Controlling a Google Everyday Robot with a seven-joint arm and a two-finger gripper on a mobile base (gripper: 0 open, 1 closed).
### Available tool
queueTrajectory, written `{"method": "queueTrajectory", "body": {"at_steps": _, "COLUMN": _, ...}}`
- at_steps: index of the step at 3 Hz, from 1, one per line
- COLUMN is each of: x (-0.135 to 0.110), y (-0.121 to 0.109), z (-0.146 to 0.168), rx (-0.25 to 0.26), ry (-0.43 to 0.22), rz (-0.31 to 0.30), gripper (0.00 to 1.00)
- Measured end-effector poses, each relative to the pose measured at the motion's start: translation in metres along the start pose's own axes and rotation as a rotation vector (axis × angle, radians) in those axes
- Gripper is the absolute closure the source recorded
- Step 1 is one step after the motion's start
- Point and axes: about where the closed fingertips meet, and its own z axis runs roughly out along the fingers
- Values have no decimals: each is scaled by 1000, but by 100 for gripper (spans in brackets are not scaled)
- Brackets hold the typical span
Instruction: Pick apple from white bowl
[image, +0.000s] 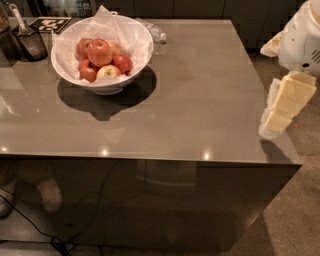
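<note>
Paper (65, 52) is laid under the apples (100, 55) in the white bowl (107, 89) as cushioning. The gripper (274, 124) is held well apart, off the table (200, 100) edge. It is open.

Gripper (286, 104): right edge, beside table (200, 100) corner; arm (302, 42) above it cut off by frame.
Apples (102, 60): lower ones hidden under upper ones and paper (107, 22).
Bottle (154, 32): mostly hidden behind bowl (125, 79).
Container (27, 40), far left: contents too dim to tell.
</note>
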Motion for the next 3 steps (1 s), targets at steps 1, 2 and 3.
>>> {"method": "queueTrajectory", "body": {"at_steps": 1, "x": -22, "y": -26, "z": 12, "rx": -12, "ry": -46, "rz": 0, "gripper": 0}}
{"method": "queueTrajectory", "body": {"at_steps": 2, "x": -23, "y": -26, "z": 12, "rx": -12, "ry": -47, "rz": 0, "gripper": 0}}
{"method": "queueTrajectory", "body": {"at_steps": 3, "x": -35, "y": -35, "z": 16, "rx": 1, "ry": -93, "rz": -1, "gripper": 0}}
